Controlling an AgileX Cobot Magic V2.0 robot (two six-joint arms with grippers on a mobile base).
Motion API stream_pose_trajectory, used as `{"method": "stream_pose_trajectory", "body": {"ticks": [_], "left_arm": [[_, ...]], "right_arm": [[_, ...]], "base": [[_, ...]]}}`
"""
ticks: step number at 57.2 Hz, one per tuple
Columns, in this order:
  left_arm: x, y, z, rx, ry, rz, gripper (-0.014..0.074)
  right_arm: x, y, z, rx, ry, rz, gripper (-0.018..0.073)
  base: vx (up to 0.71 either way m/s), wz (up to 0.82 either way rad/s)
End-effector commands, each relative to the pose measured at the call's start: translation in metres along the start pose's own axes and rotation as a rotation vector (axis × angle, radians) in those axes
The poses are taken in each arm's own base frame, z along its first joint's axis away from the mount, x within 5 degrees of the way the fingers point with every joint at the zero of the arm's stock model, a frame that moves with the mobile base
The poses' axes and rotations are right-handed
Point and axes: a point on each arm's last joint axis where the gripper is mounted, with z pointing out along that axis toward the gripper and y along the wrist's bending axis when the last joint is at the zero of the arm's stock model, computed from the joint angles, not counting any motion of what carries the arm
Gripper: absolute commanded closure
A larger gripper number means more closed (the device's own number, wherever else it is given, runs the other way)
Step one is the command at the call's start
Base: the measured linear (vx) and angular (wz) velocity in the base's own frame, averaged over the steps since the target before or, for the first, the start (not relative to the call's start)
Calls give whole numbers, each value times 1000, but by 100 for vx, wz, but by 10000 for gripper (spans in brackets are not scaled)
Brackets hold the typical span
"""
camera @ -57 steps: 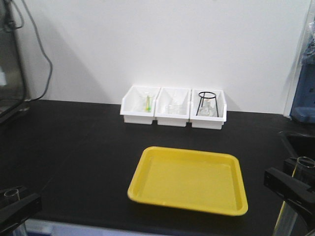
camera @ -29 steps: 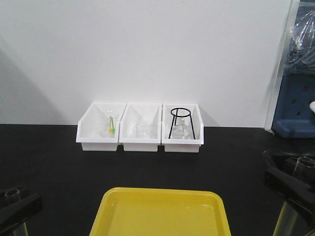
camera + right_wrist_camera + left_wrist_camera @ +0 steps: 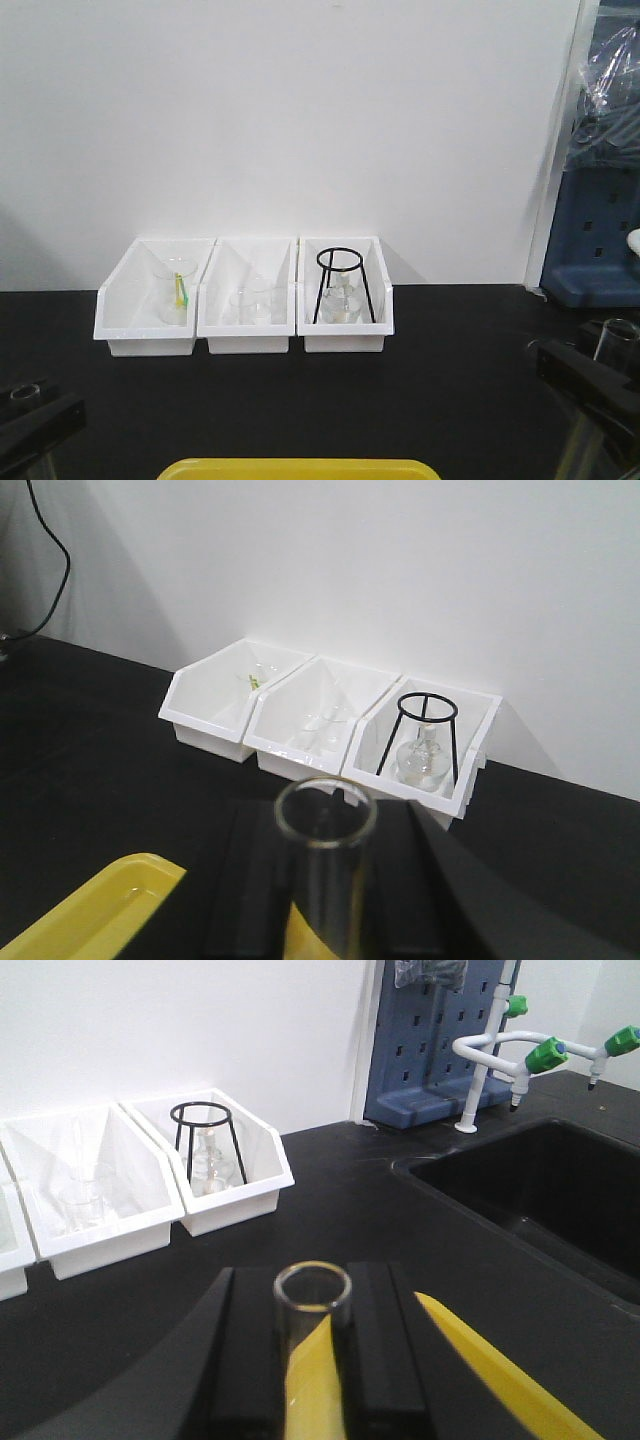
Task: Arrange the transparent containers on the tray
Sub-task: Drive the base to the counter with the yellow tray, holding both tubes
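Each gripper holds a clear glass test tube upright. My left gripper (image 3: 313, 1340) is shut on one tube (image 3: 312, 1330), its open rim toward the camera; in the front view that tube (image 3: 22, 394) shows at the bottom left above the gripper (image 3: 35, 425). My right gripper (image 3: 325, 880) is shut on another tube (image 3: 325, 865), seen in the front view (image 3: 615, 345) at the right edge. The yellow tray (image 3: 298, 468) shows only as its far rim at the bottom of the front view; its edge (image 3: 500, 1380) lies right of the left gripper, its corner (image 3: 90, 910) left of the right gripper.
Three white bins (image 3: 245, 295) stand against the back wall, holding glassware and a black wire tripod (image 3: 340, 285). A blue pegboard rack (image 3: 595, 230) stands at the right. A black sink (image 3: 540, 1195) with green-tipped taps (image 3: 545, 1055) lies beyond the tray.
The front view has moved forward: the bins slid down and left in the frame and the tray dropped almost out of sight. Both grippers keep their tubes at the same frame corners.
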Motion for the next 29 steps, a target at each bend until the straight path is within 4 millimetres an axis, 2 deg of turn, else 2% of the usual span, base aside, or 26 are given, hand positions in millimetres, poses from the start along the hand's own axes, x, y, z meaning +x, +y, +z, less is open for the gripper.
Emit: {"method": "stream_pose_trajectory", "body": {"ticks": [1,29], "left_arm": [[-7,0,-2,-26,-6,73,594],[-7,0,-2,-26,-6,73,594]], "right_arm": [[-18,1,-5,-16,-118,-8,571],[-18,1,-5,-16,-118,-8,571]], "base": [[11,-3],[4,-1]]}}
